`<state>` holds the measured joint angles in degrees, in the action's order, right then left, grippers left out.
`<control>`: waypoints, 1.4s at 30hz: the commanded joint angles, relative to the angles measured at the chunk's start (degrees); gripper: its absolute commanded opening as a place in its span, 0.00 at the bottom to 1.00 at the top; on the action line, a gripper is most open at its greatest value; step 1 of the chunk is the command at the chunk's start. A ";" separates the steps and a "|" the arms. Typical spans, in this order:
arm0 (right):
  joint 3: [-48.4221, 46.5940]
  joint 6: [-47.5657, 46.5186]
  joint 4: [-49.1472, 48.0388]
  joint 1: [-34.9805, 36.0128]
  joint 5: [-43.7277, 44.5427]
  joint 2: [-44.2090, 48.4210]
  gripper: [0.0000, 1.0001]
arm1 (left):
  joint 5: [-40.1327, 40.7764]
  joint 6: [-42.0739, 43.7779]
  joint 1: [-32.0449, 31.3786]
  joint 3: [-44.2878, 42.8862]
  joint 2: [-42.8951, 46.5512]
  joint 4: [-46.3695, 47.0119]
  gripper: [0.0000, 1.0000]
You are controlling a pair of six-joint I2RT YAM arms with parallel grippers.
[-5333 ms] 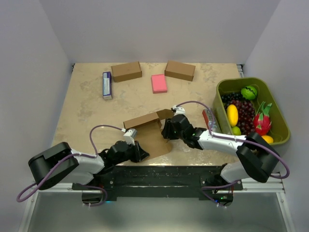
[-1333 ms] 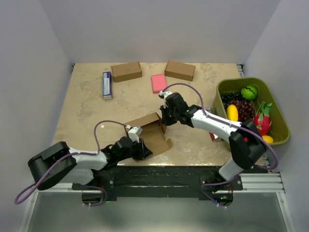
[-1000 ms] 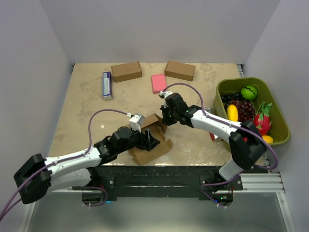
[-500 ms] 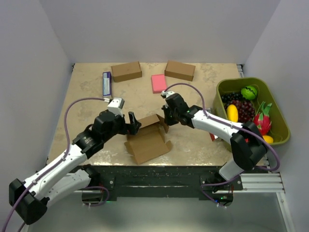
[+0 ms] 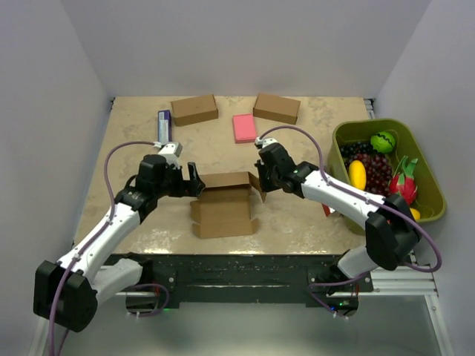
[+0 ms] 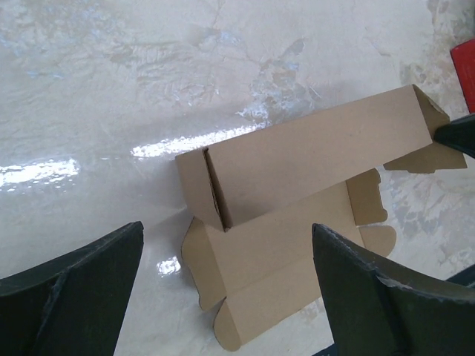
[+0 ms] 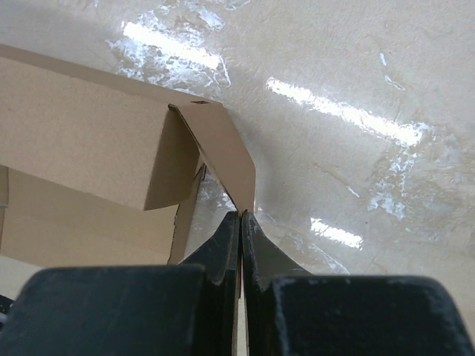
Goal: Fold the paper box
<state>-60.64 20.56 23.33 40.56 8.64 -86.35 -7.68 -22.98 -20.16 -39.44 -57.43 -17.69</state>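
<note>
The paper box (image 5: 223, 206) lies mid-table, partly folded: a raised long wall (image 6: 319, 148) at the back, flat panels (image 6: 289, 267) in front. My right gripper (image 5: 261, 180) is at the box's right end. It is shut on the thin end flap (image 7: 223, 148), which runs down between its closed tips (image 7: 241, 215). My left gripper (image 5: 193, 182) hovers just off the box's left end, open wide. In the left wrist view its fingers (image 6: 82, 285) stand on either side of the box, and the left gripper (image 6: 226, 228) touches nothing.
Two closed brown boxes (image 5: 194, 110) (image 5: 276, 108) and a pink pad (image 5: 244, 127) sit along the back. A blue and white carton (image 5: 164, 130) lies at the back left. A green basket (image 5: 371, 124) of fruit stands at the right, a small red item (image 5: 325, 209) beside it.
My left arm has swung from the box's near side up to its left end, and its gripper has opened. The box has turned square to the table edge. My right gripper has closed on the end flap.
</note>
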 commanded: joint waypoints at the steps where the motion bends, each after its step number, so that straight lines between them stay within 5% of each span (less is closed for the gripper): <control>1: 0.44 0.89 0.31 0.23 1.90 2.15 0.00 | -11.19 0.13 3.11 0.94 -3.47 8.02 0.99; 6: 0.88 0.80 -0.04 0.23 1.29 2.06 0.00 | -13.23 0.48 5.22 0.24 -6.29 11.19 0.93; 26: -0.35 0.71 -0.04 0.23 -0.20 -0.23 0.00 | -18.68 3.12 8.39 0.15 -17.37 14.53 0.44; 34: -2.81 2.82 -0.65 0.31 -8.28 -1.02 0.01 | -20.79 2.86 8.39 0.50 -18.77 15.41 0.34; 40: -1.24 5.54 -6.00 0.23 -15.40 -1.19 0.10 | -21.15 2.94 8.39 0.51 -18.77 15.23 0.32; 42: 0.17 6.25 -7.85 0.31 -16.90 -1.46 0.25 | -20.97 3.03 8.39 0.51 -18.68 14.88 0.32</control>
<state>-60.58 24.12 22.35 40.49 -1.34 -87.92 -27.24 -21.43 -11.94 -38.46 -75.42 -2.55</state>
